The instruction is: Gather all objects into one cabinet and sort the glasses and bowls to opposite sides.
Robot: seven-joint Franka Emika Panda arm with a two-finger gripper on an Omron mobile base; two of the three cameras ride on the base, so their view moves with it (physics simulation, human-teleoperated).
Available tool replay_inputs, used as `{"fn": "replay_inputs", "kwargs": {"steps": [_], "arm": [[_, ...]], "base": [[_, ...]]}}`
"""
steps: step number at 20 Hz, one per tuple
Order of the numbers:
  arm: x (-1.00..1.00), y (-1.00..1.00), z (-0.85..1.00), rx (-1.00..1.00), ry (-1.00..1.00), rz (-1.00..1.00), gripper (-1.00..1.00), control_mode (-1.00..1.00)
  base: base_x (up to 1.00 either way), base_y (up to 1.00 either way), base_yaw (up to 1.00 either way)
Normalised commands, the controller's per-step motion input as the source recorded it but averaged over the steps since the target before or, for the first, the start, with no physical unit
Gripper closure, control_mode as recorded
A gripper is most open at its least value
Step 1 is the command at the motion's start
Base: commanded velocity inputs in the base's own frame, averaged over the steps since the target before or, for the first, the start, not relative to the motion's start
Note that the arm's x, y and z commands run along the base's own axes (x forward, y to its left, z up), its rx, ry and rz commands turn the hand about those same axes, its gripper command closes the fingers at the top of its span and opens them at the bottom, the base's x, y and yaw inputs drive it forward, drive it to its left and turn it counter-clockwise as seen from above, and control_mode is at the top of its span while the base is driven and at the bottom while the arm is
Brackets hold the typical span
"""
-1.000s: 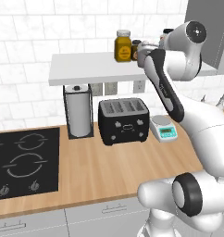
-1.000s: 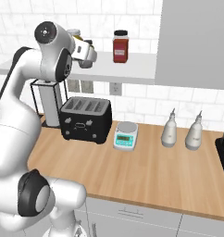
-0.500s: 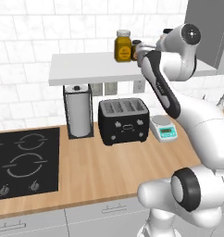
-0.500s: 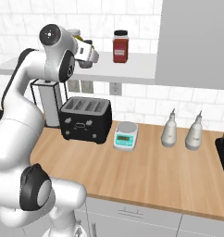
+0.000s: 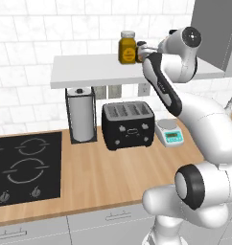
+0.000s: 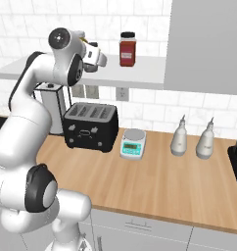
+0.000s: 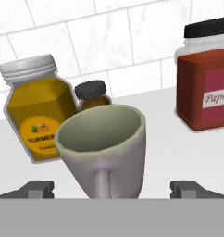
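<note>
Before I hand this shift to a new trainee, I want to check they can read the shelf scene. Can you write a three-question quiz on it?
1. True or false: the gripper is shut on the grey cup.
2. Which jar stands left of the cup in the hand view? A) red paprika jar B) yellow turmeric jar
3. What black appliance sits on the counter below the white shelf?

Key: 1 false, the fingertips sit apart beside it; 2 B; 3 the toaster.

We see a white tiled wall (image 5: 31,52), a white open shelf (image 5: 89,72) and a wooden counter (image 6: 154,176) over grey drawers (image 5: 108,217).
</note>
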Motion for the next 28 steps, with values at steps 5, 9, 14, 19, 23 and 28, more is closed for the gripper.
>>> {"fn": "replay_inputs", "kwargs": {"steps": [5, 9, 14, 19, 23, 28], "arm": [[0.22, 0.00, -0.03, 0.01, 0.00, 0.00, -1.00, -1.00], [0.00, 0.00, 0.00, 0.00, 0.00, 0.00, -1.00, -1.00], [0.00, 0.06, -0.02, 0.04, 0.00, 0.00, -1.00, -1.00], [0.00, 0.16, -0.04, 0.08, 0.00, 0.00, 1.00, -1.00], [0.00, 0.00, 0.00, 0.00, 0.00, 0.00, 1.00, -1.00], [0.00, 0.00, 0.00, 0.00, 0.00, 0.00, 1.00, -1.00]], "base": [[0.00, 0.00, 0.00], [0.00, 0.00, 0.00], [0.00, 0.00, 0.00], [0.00, 0.00, 0.00], [0.00, 0.00, 0.00], [0.00, 0.00, 0.00]]}}
